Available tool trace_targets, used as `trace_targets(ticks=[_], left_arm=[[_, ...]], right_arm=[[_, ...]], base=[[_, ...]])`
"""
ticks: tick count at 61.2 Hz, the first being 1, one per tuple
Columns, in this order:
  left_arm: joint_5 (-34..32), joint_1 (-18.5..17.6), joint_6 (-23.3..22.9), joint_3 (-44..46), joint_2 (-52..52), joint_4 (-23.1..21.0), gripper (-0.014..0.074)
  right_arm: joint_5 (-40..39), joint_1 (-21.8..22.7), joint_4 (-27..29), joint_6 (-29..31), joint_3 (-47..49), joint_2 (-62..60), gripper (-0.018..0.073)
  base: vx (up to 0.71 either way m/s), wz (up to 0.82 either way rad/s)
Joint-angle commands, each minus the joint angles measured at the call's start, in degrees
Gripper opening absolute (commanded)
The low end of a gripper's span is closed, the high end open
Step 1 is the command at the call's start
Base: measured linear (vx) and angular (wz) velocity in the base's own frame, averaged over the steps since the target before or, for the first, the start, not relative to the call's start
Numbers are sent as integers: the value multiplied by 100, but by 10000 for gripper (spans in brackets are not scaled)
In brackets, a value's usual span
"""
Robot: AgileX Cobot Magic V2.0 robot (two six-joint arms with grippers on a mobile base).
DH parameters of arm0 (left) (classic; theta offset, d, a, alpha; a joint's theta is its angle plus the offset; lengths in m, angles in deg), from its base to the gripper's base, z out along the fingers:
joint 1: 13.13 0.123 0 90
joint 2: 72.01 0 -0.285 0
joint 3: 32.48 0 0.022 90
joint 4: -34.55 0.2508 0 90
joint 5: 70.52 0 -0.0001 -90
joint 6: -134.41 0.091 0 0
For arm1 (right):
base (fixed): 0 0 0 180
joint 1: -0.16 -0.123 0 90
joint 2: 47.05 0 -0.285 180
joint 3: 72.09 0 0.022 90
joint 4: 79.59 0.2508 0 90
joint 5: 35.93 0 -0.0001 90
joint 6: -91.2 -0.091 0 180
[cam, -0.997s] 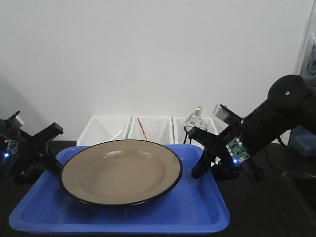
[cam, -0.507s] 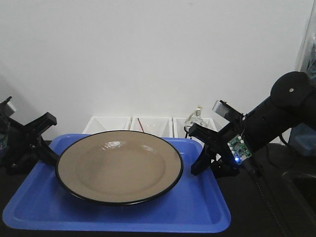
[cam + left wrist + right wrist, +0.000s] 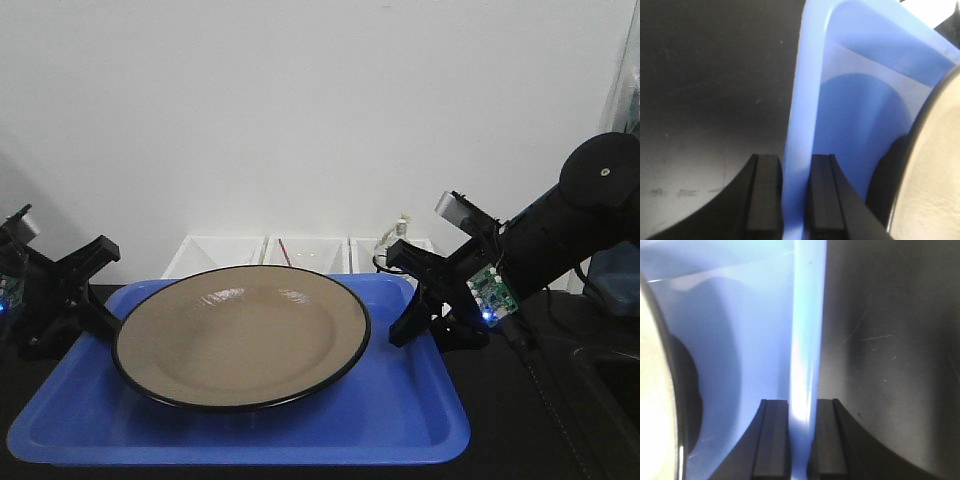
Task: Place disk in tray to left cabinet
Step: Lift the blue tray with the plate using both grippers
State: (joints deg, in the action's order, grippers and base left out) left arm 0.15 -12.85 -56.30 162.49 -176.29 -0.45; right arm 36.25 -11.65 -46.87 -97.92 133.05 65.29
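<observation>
Holding the tray (image 3: 400, 425) tight, my left gripper (image 3: 795, 197) pinches its left lip, my right gripper (image 3: 801, 440) its right; the disk (image 3: 240, 335) lies inside.

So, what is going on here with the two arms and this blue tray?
The two arms hold the blue tray between them. The left gripper is shut on the tray's left rim, and the right gripper is shut on its right rim. The tan disk with a black rim lies in the tray. White bins stand behind it against the wall. No cabinet is in view, so the carrying to it is not yet done.
</observation>
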Motion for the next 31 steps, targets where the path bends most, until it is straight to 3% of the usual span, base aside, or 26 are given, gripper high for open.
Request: trace_targets(ticks=[1, 18, 31], left_arm=[[68, -181, -60, 220, 220, -1117, -1], [-89, -181, -8, 220, 213, -1123, -1], [-179, -186, 616, 220, 213, -1123, -1]], right_arm=[[-256, -146, 1084, 50, 218, -345, -4], [-276, -146, 1000, 50, 218, -345, -4], [-468, -146, 909, 325, 218, -345, -4]], base=[[0, 0], [0, 0], [0, 0]])
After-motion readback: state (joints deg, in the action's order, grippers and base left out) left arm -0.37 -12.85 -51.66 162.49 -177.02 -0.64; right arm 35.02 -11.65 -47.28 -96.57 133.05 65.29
